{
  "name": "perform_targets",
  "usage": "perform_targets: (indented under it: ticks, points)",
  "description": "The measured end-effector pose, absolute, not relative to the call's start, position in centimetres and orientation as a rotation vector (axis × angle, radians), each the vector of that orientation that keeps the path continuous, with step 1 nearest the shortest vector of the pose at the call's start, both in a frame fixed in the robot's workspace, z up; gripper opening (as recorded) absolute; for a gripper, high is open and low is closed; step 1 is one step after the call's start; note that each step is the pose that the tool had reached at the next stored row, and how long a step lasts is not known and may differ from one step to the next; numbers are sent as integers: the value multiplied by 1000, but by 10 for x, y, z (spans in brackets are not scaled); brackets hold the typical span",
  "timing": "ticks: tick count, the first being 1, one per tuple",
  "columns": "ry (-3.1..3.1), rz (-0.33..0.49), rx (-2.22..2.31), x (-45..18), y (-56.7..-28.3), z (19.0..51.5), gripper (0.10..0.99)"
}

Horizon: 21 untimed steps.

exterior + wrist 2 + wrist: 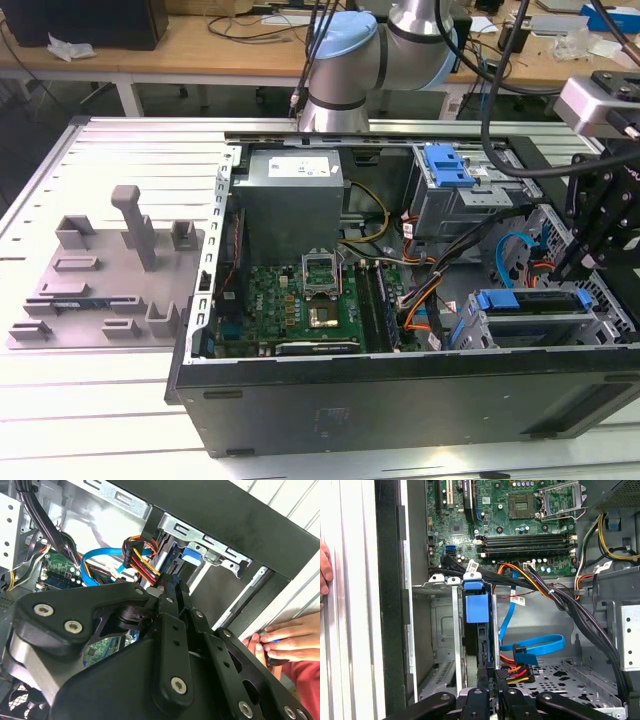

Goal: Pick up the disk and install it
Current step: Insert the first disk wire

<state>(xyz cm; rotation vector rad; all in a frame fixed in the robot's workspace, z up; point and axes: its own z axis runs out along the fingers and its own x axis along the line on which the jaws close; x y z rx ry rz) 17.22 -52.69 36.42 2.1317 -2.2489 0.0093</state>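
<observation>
The disk (476, 607) stands on edge in the cage (456, 645) beside the case wall (390, 605). In the exterior view this is low at that view's right. Its long axis runs from the blue carrier end, which faces the board (520, 510), straight back to the gripper (492, 696) at its other end. Whether the gripper clamps the disk or is free of it I cannot tell.

Cage walls flank the disk closely on both sides, and the slot between it and the case wall is free. On the other side a power plug (514, 672) with red, yellow and black wires sits just beside the disk's gripper end, and a blue cable (535, 645) loops near it. A black cable bundle (580, 620) runs from the board past a perforated floor (570, 672), which lies open — the roomiest stretch near the gripper. A hand (324, 570) rests on the table (350, 630) outside the case wall.
</observation>
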Motion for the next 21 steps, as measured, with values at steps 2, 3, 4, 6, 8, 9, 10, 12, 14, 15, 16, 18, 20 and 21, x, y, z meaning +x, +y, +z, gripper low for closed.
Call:
perform_targets:
  ticks: [2, 3, 4, 6, 8, 9, 10, 12, 14, 15, 16, 18, 20, 21]
  points:
    - [-2241, 10, 2141, 172, -527, 364, 169]
    - [-2237, 11, 2145, 172, -527, 364, 169]
    - [-2232, 11, 2150, 172, -527, 364, 169]
    - [-2232, 12, 2151, 172, -527, 363, 169]
    - [-2231, 12, 2152, 172, -527, 363, 169]
    - [-2231, 12, 2152, 172, -527, 363, 169]
    - [-2231, 12, 2153, 172, -527, 363, 169]
    - [-2231, 12, 2153, 171, -528, 362, 169]
    - [-2231, 12, 2153, 171, -529, 357, 169]
    - [-2231, 12, 2153, 171, -529, 356, 169]
    - [-2231, 12, 2153, 171, -529, 356, 169]
    - [-2231, 13, 2153, 171, -529, 356, 169]
    - [-2232, 14, 2153, 171, -529, 355, 169]
    - [-2232, 14, 2154, 171, -529, 355, 169]
